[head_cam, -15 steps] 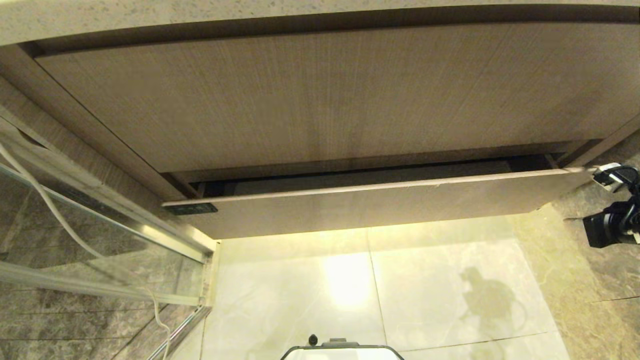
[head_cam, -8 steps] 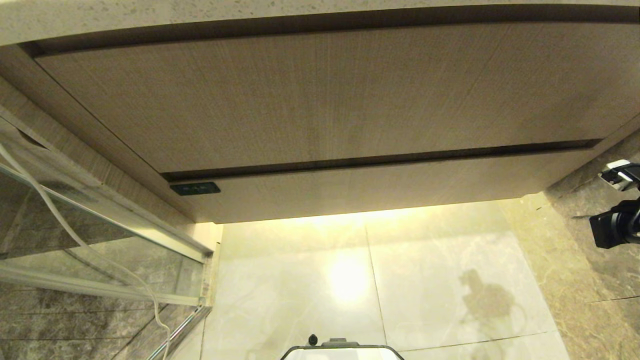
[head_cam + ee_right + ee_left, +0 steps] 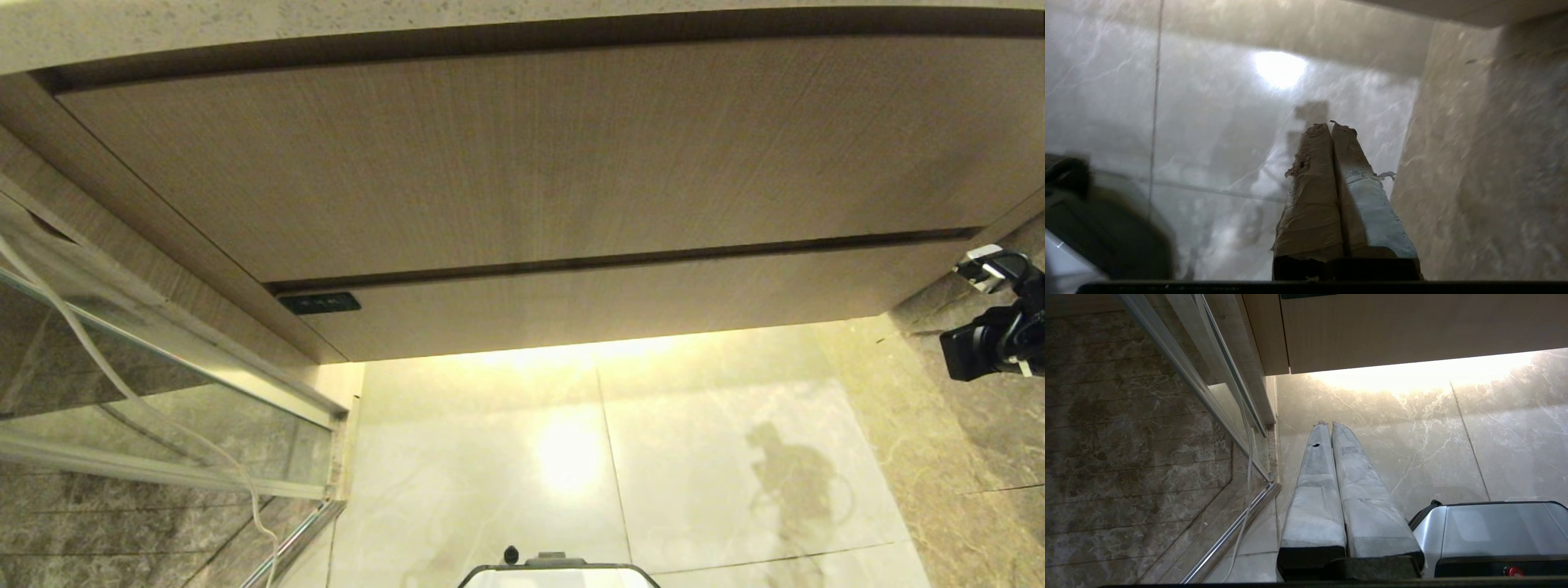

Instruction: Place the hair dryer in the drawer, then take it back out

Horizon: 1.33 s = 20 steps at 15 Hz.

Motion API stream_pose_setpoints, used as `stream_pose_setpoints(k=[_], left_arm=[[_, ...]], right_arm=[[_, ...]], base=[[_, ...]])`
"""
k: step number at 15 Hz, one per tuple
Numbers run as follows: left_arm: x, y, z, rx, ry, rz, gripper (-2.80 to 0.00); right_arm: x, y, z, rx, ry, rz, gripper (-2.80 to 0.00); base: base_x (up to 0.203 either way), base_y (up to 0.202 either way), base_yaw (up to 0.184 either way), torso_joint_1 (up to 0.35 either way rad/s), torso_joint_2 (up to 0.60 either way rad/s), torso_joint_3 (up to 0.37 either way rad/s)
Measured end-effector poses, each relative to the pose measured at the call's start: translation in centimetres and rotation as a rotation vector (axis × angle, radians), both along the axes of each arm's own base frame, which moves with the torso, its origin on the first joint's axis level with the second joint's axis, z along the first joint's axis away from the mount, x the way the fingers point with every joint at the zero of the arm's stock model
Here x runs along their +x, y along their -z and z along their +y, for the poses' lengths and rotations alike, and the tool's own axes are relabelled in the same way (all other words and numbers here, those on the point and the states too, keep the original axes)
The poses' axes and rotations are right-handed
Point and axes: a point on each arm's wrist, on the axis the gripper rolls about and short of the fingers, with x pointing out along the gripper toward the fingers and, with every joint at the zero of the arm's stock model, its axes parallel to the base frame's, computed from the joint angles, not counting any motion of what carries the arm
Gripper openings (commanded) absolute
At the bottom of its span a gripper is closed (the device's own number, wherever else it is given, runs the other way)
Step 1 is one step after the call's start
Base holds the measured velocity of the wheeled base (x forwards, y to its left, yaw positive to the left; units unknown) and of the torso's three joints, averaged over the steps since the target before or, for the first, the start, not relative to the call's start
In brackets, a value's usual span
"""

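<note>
Head view shows the drawer (image 3: 604,306) pushed fully in, its narrow wood-grain strip front flush beneath the much taller front panel (image 3: 522,155), with only a thin dark seam between the 2. Its inside is hidden, so whatever it holds cannot be told, and the hair dryer shows in none of the 3 views. A small dark label plate (image 3: 319,303) sits at the strip's left end. Under the cabinet lies a pale glossy tiled floor (image 3: 694,457) with a bright light reflection.

Only this view shows the right arm's wrist, at the right edge beside the drawer's right end, apart from it. Right wrist view adds the right claw (image 3: 1330,125), taped fingers pressed together on nothing, pointing at the floor. Left wrist view alone shows the left claw (image 3: 1327,424), fingers also together and empty, near the robot's base (image 3: 1494,535), plus a glass partition (image 3: 1180,375) and a white cable (image 3: 1248,465).
</note>
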Motion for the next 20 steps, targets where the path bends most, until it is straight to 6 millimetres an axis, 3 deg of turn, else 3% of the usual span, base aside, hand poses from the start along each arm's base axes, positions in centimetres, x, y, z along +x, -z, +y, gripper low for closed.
stream_pose_setpoints(k=[3,8,11,14,17,20], left_arm=[[0.0,0.0,0.0,0.000,0.000,0.000,-2.80],[0.0,0.0,0.0,0.000,0.000,0.000,-2.80],[0.0,0.0,0.0,0.000,0.000,0.000,-2.80],[0.0,0.0,0.0,0.000,0.000,0.000,-2.80],[0.0,0.0,0.0,0.000,0.000,0.000,-2.80],[0.0,0.0,0.0,0.000,0.000,0.000,-2.80]], right_arm=[[-3.1,-0.2,1.5,0.030,0.007,0.053,-2.80],[-13.3,-0.5,6.5,0.100,0.048,0.039,-2.80],[-20.0,1.8,10.1,0.137,0.068,-0.012,-2.80],[-25.0,4.3,12.4,0.178,0.091,-0.115,-2.80],[-28.3,5.8,13.2,0.213,0.098,-0.194,-2.80],[-29.1,6.4,13.1,0.190,0.143,-0.327,-2.80]], base=[[0.000,0.000,0.000,0.000,0.00,0.000],[0.000,0.000,0.000,0.000,0.00,0.000],[0.000,0.000,0.000,0.000,0.00,0.000],[0.000,0.000,0.000,0.000,0.00,0.000],[0.000,0.000,0.000,0.000,0.00,0.000],[0.000,0.000,0.000,0.000,0.00,0.000]])
